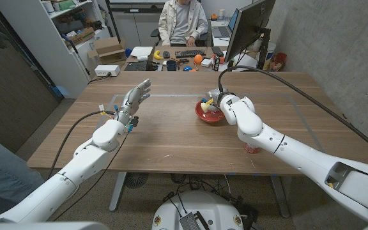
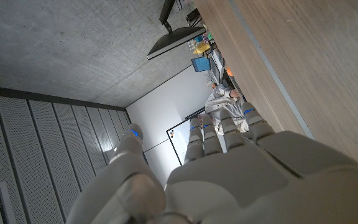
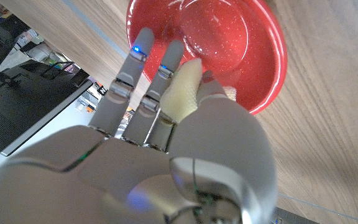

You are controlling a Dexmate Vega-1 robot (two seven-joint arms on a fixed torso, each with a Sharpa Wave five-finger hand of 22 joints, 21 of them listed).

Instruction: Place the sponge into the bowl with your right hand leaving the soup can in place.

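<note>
- Your right hand (image 3: 185, 143) grips the sponge (image 3: 182, 93), pale yellow and soft-edged, over the red bowl (image 3: 263, 68).
- Your left hand (image 1: 135, 100) hovers with fingers spread, holding nothing.
- The soup can (image 1: 252, 148) stands beside your right forearm.

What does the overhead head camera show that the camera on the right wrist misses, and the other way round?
Head view alone: the raised left hand with spread fingers holding nothing, the red soup can partly hidden beside the right forearm, and a seated person behind the wooden table.

Right wrist view alone: a close look at the glossy inside of the red bowl, bare where it shows, with the pale yellow sponge held in the fingers.

Both: the right hand over the bowl.
</note>
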